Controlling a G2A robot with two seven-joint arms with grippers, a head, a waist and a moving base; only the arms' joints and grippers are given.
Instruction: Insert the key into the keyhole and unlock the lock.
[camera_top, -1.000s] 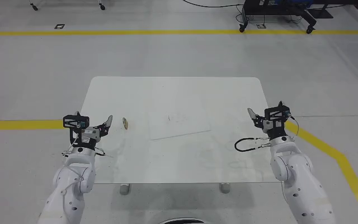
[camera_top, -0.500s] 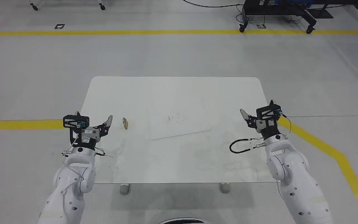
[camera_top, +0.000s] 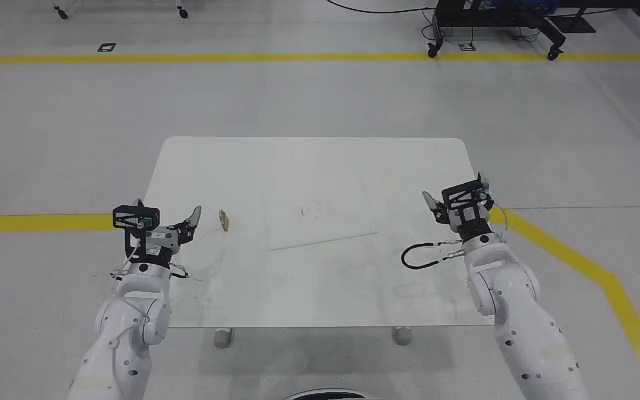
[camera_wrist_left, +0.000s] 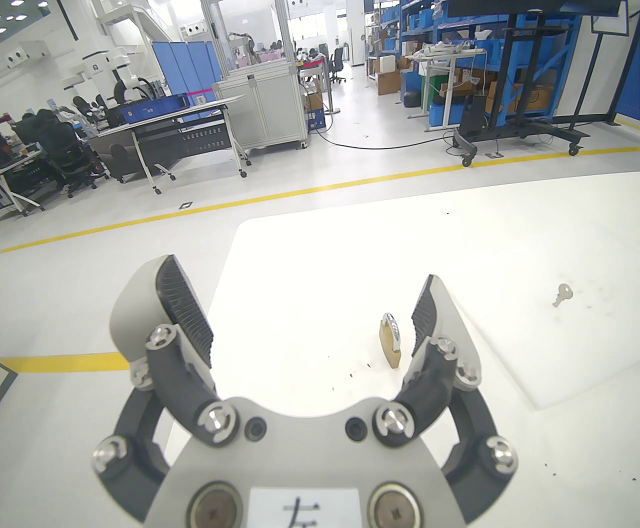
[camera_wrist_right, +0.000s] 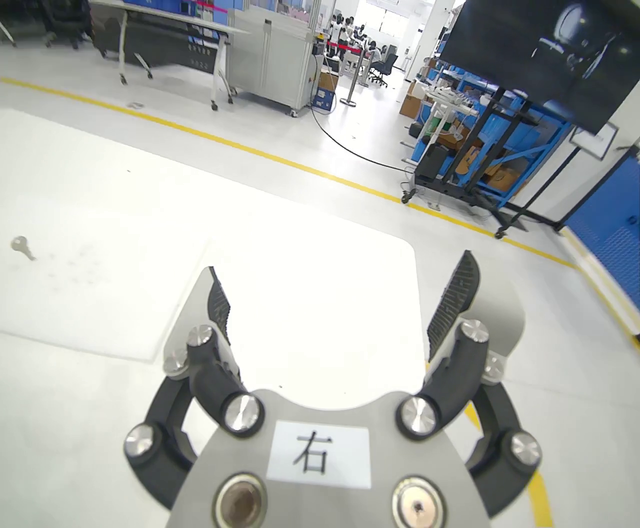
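A small brass padlock (camera_top: 224, 219) with a silver shackle stands on the white table (camera_top: 310, 290) near its left side. My left gripper (camera_top: 165, 215) hovers open just left of it. In the left wrist view the padlock (camera_wrist_left: 390, 340) sits just inside one fingertip of the left gripper (camera_wrist_left: 300, 272), apart from both pads. A small silver key (camera_wrist_left: 562, 295) lies flat farther toward the table's middle (camera_top: 303, 211). My right gripper (camera_top: 455, 197) is open over the table's right edge, with nothing in it. In the right wrist view the key (camera_wrist_right: 22, 247) lies far off to the side of the right gripper (camera_wrist_right: 339, 265).
A thin pale mat (camera_wrist_left: 525, 350) covers the middle of the table, and the key rests on it. A black cable loop (camera_top: 420, 255) hangs by the right arm. Grey floor with yellow lines surrounds the table.
The right arm has moved left, from just off the table's right edge to over it, gripper still open. The left arm, padlock and key have not moved.
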